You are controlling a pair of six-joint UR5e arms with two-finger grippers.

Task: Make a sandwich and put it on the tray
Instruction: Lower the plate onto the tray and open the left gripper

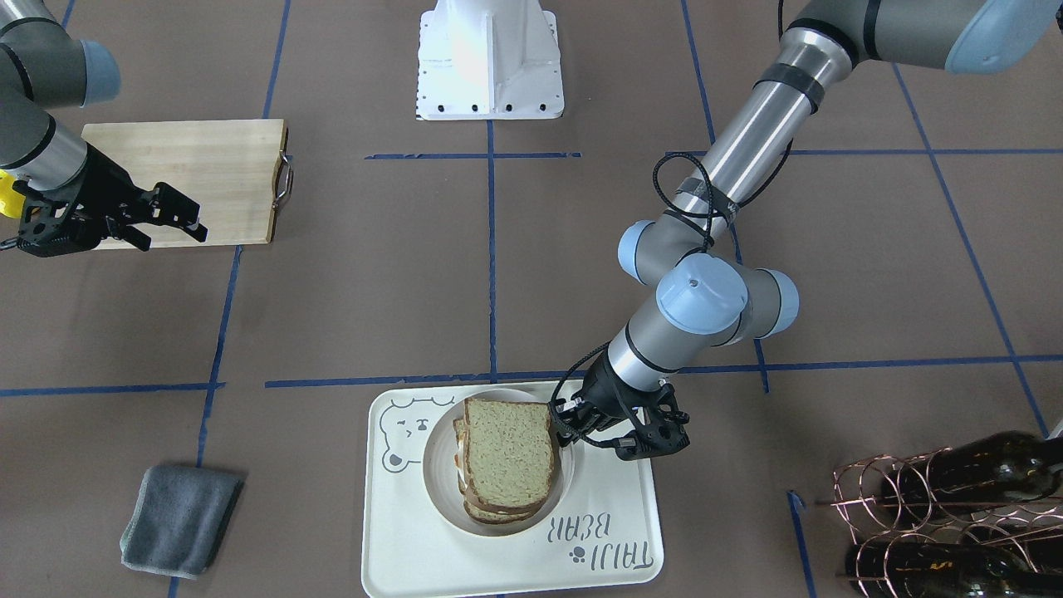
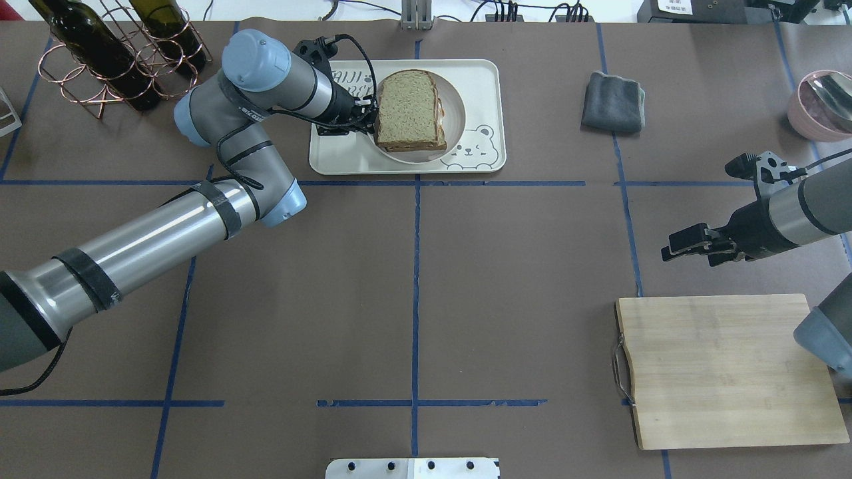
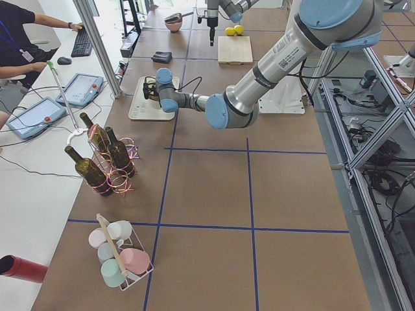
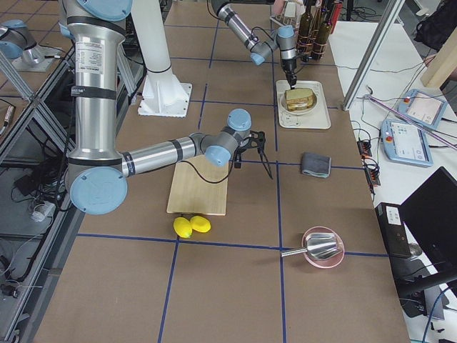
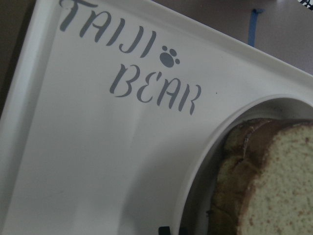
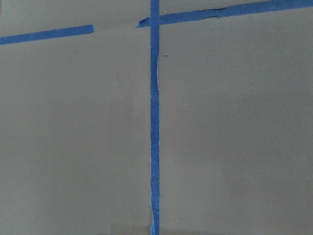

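Overhead view, read from left to right. A copper wire rack (image 2: 80,80) with dark wine bottles is noted at the far left corner of the table (image 2: 519,279). The left arm (image 2: 153,246) is extended across to the tray (image 2: 480,74), which is located on the far side near the centre line.

The left gripper (image 2: 367,116) is positioned low over the tray's lettered end, with its fingertips against the rim of the round plate (image 2: 458,106). That rim is clamped between the fingertips.

The sandwich (image 2: 407,110) is found stacked on the plate, and the plate is seated in the tray beside the bear drawing. The top slice is seen lying flat, with a thin white layer visible at one edge below it.

A folded grey cloth (image 2: 614,102) is recorded to the right of the tray, well apart from it. The right gripper (image 2: 679,247) is held above bare table, jaws apart and nothing between them. The wooden cutting board (image 2: 725,369) is located just beside it, toward the robot. A pink bowl (image 2: 815,106) is noted at the far right edge.
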